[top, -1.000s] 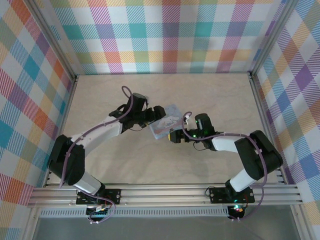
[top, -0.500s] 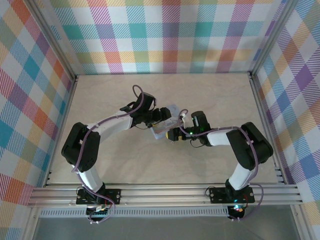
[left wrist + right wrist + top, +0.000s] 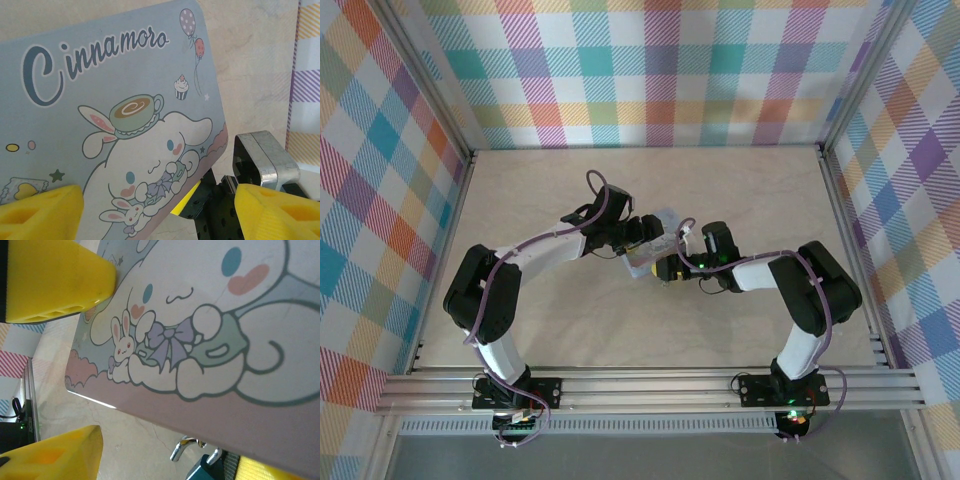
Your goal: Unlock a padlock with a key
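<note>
Pale blue tin box (image 3: 654, 247) beneath open left pincer (image 3: 642, 236), right pincer (image 3: 670, 268) half-open alongside, padlock (image 3: 205, 471) beneath.

The pale blue tin box (image 3: 115, 100) carries the only legible writing: a script word along its lid's top edge reading "Cinnamoro". Beneath it sits a white long-eared cartoon dog wearing a cup marked with a swirl. No other lettering can be read.
</note>
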